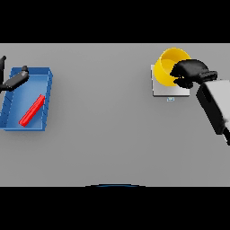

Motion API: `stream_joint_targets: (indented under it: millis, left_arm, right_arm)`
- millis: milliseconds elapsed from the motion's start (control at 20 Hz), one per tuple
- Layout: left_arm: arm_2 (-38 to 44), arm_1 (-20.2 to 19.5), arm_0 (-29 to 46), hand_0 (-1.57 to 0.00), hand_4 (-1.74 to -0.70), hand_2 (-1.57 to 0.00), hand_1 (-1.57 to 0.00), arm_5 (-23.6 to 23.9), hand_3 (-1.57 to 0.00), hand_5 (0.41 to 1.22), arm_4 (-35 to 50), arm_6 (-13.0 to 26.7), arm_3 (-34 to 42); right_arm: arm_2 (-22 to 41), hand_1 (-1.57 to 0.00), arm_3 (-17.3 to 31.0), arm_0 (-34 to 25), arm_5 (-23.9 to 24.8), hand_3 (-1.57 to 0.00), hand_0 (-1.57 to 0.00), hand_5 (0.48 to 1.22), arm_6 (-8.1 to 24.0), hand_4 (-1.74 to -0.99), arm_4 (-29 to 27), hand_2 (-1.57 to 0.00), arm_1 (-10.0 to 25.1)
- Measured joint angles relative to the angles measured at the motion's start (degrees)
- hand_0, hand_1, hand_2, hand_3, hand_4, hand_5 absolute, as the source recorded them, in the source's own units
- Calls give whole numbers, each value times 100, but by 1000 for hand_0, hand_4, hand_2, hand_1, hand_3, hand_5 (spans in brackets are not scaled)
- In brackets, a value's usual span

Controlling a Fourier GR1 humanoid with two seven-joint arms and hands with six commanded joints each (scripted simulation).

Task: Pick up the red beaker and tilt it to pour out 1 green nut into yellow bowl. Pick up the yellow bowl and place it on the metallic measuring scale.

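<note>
The yellow bowl (167, 67) is at the far right, tilted with its opening towards me, over the metallic scale (162, 91). Whether it rests on the scale or hangs just above it, I cannot tell. My right hand (192, 72) is shut on the bowl's right rim, its arm coming in from the right. The red beaker (32, 110) lies on its side inside a blue tray (48, 96) at the far left. My left hand (15, 80) hovers over the tray's back left corner, fingers relaxed and holding nothing. No green nut shows.
The scale has a small display (170, 99) on its front edge. The blue tray's walls surround the beaker. Grey table (103, 117) stretches between the tray and the scale.
</note>
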State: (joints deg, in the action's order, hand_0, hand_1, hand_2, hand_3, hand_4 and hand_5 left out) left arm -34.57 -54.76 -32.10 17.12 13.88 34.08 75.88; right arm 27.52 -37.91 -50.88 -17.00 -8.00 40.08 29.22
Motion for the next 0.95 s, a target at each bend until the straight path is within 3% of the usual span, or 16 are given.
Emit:
stream_joint_targets:
  millis: [100, 150, 200, 250, 350, 450, 550, 700, 950]
  left_arm:
    - [-14, 22, -63, 1, -811, 1, 1, -7, 1, 740, -43, 28, -71]
    - [-46, 95, -81, 1, -813, 1, 1, 6, 1, 745, -55, 54, -101]
    - [-67, 110, -100, 1, -812, 1, 1, -10, 1, 745, -75, 55, -113]
    - [-55, 119, -102, 1, -812, 1, 1, -45, 1, 744, -44, 57, -145]
    - [-79, 154, -96, 1, -812, 1, 1, 11, 1, 745, -61, 69, -167]
    - [-73, 129, -135, 1, -805, 1, 1, -13, 1, 740, -75, 81, -186]
    - [-127, 164, -233, 1, -809, 1, 1, -40, 1, 739, -67, 53, -316]
    - [-86, 200, -299, 1, -812, 1, 1, -83, 1, 736, -28, -11, -381]
    - [-79, 223, -242, 1, -821, 1, 1, -57, 1, 734, 15, 9, -367]
  right_arm:
    - [36, -1411, 140, -55, 5, -1165, -1536, 1221, -70, -1728, -11, -1569, -42]
    - [12, -1443, 171, -117, -66, -1022, -1543, 1221, -36, -1659, -54, -1496, -23]
    - [-10, -1350, 215, -94, -112, -907, -1525, 1134, -29, -1596, -98, -1348, -61]
    - [-21, -1083, 254, -90, -166, -824, -1219, 1053, -1, -1548, -127, -1132, -50]
    - [-37, -692, 318, -122, -203, -711, -780, 928, -8, -1470, -150, -810, -89]
    - [-50, -443, 437, -198, -280, -635, -499, 851, -43, -1425, -149, -597, -74]
    - [-35, -283, 454, -192, -292, -572, -319, 799, -74, -1397, -154, -449, -125]
    - [34, -144, 550, -226, -288, -475, -163, 755, -250, -1356, -79, -288, -97]
    - [126, -47, 706, -350, -349, -348, -53, 733, -301, -1308, 24, -115, -153]
